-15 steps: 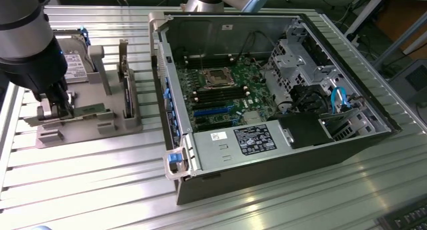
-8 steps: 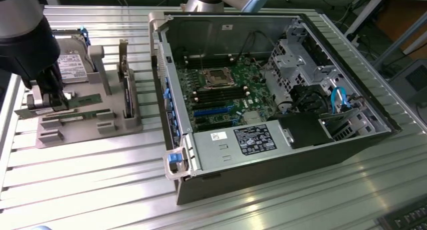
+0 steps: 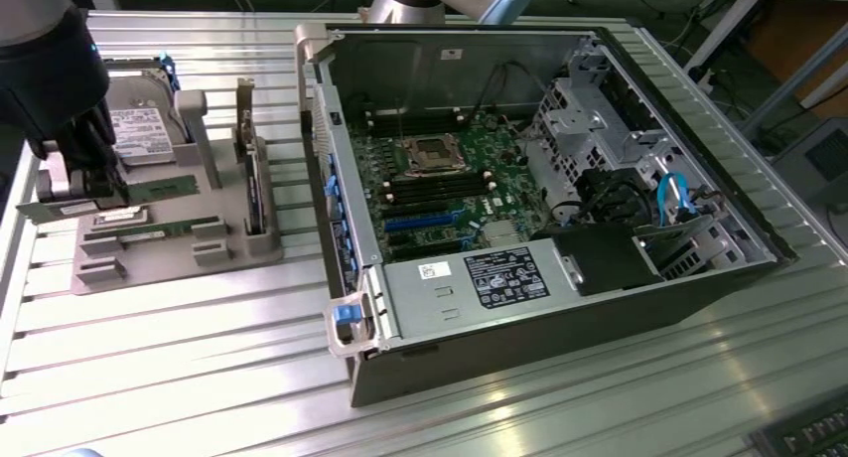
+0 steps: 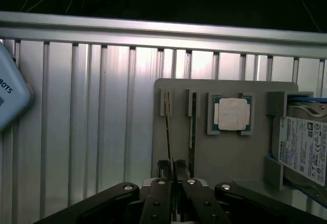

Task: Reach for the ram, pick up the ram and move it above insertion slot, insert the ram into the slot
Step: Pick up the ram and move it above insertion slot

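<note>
Green ram is pinched edge-on between the gripper fingers, jaws narrow and clamped on it. It's at the grey holder tray on the exterior view's left; can't tell if it's lifted clear. Black slot is on the motherboard inside the open case, well apart from the ram.

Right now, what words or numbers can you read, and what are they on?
"BOTS": on the white-and-blue casing, cut off at the picture's edge.
"TOSHIBA": on the hard drive's white label.
Too small or blurred to read: the rest of that label, the power supply's black label, the white sticker beside it, and any print on the processor chip.
</note>
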### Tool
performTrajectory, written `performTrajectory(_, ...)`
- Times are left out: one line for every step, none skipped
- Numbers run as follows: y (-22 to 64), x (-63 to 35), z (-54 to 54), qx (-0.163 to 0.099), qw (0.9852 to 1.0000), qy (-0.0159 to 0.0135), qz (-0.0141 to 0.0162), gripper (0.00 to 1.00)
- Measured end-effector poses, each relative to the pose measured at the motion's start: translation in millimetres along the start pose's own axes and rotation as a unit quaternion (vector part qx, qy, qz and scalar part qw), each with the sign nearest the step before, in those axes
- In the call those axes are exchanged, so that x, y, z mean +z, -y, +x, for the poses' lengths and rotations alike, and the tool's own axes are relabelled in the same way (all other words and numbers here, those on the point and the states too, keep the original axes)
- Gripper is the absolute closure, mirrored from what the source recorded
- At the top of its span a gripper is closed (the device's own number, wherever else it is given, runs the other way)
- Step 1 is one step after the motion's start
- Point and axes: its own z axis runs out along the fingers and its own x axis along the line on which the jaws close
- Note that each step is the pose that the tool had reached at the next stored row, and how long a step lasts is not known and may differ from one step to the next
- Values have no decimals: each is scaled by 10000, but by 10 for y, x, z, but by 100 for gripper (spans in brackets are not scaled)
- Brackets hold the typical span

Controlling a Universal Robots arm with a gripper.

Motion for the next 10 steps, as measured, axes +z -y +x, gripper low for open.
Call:
performTrajectory(0, -13, -1, 21, 10000, 1, 0, 86)
performTrajectory(-1, -26, -1, 39, 10000, 3, 1, 86)
performTrajectory(-1, -48, -1, 70, 10000, 6, 3, 86)
performTrajectory(-1, -65, -2, 88, 10000, 7, 3, 86)
performTrajectory(-3, -112, -4, 141, 9999, 13, 5, 86)
performTrajectory(-3, -142, -4, 179, 9998, 15, 6, 86)
performTrajectory(-4, -173, -5, 223, 9997, 18, 8, 86)
performTrajectory(-5, -205, -6, 262, 9997, 19, 9, 86)
performTrajectory(-6, -233, -7, 285, 9996, 20, 10, 86)
performTrajectory(-6, -252, -8, 300, 9995, 21, 10, 86)
